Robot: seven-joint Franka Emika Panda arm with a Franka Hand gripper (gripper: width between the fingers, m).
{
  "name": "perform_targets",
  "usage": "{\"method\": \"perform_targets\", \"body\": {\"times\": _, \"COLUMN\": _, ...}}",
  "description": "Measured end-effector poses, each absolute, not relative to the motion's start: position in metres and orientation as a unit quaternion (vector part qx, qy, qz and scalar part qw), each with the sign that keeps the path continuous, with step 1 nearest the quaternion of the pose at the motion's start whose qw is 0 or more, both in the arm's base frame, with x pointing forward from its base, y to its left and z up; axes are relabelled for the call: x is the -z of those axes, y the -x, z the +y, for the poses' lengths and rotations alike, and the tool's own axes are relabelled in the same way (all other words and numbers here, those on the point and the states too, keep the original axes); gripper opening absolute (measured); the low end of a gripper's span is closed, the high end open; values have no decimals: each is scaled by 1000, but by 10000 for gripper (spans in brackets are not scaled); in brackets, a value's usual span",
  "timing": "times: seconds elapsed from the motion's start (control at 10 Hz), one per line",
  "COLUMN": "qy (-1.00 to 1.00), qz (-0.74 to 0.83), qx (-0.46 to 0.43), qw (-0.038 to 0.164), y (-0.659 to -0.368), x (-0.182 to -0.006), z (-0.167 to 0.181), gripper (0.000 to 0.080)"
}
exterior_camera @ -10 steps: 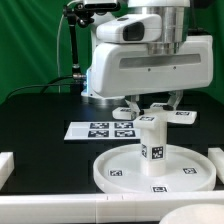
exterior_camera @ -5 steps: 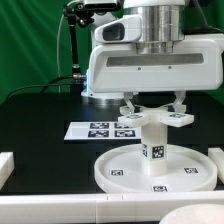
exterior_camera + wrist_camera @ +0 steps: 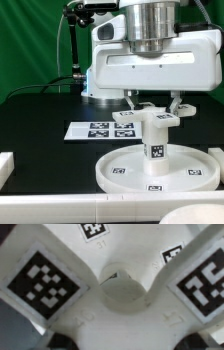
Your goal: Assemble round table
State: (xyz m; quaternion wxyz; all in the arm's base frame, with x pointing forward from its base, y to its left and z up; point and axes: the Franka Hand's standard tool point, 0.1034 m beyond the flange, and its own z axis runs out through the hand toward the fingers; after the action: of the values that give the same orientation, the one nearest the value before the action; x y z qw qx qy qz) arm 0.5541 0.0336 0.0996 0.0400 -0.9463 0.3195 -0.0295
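Note:
The large rimmed round disc (image 3: pixel 120 168) lies flat at the front of the black table. The short thick cylinder leg (image 3: pixel 156 146) stands upright on its middle. The cross-shaped four-armed piece (image 3: pixel 148 117) sits on top of the leg. My gripper (image 3: pixel 153 108) comes straight down from above and is shut on the cross-shaped piece, one finger on each side. In the wrist view the cross-shaped piece (image 3: pixel 125 294) fills the picture, tags on its arms around the round hub, with my gripper (image 3: pixel 122 343) at its edge; the disc and part of the leg show between its arms.
The marker board (image 3: pixel 97 129) lies flat behind the disc, toward the exterior view's left. White rails border the table at the front (image 3: pixel 50 208), left (image 3: pixel 5 166) and right (image 3: pixel 218 158). The arm's base (image 3: pixel 95 75) stands behind.
My hand has turned about its vertical axis. The cross-shaped piece has turned with it on top of the leg. The disc has turned slightly.

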Motion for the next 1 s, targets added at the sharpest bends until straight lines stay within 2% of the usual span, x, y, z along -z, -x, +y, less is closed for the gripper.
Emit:
{"method": "perform_targets", "body": {"times": 0.2, "qy": 908, "qz": 415, "qx": 29, "qw": 49, "y": -555, "x": -100, "z": 34, "gripper": 448}}
{"method": "perform_targets", "body": {"times": 0.6, "qy": 769, "qz": 633, "qx": 22, "qw": 84, "y": -555, "x": -101, "z": 37, "gripper": 448}}
{"method": "perform_targets", "body": {"times": 0.8, "qy": 720, "qz": 689, "qx": 18, "qw": 83, "y": -554, "x": -101, "z": 39, "gripper": 448}}
{"method": "perform_targets", "body": {"times": 1.0, "qy": 728, "qz": 681, "qx": 16, "qw": 83, "y": -554, "x": -102, "z": 39, "gripper": 449}}
